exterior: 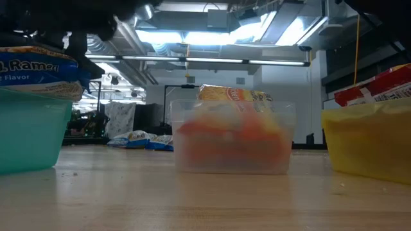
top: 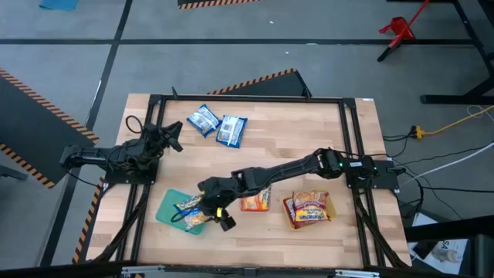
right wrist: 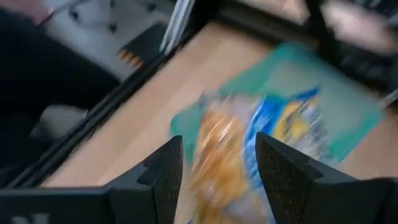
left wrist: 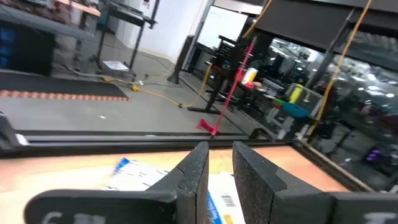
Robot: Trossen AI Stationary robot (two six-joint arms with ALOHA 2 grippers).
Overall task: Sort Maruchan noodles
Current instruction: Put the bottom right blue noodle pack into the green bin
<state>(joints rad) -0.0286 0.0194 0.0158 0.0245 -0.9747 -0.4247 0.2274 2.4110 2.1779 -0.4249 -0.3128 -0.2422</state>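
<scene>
Right hand point(top: 218, 213) is hovering over the teal tray point(top: 165, 207) at the bench's point(top: 270, 154) front left, fingers parted, nothing gripped; a blue-white noodle packet point(top: 191, 207) is lying in that tray directly under the hand. Two blue packets point(top: 218, 126) are remaining loose at the bench's far side, long axes roughly pointing away from the left arm, clearly nearer the left hand point(top: 171, 134). Left hand is waiting, its fingers standing nearly together, holding nothing. Orange packets point(top: 255, 201) and red packets point(top: 309, 208) are sitting in their own trays.

Bright ceiling strip lights point(exterior: 192, 61) glare in the low view; the right wrist view is motion-blurred.
</scene>
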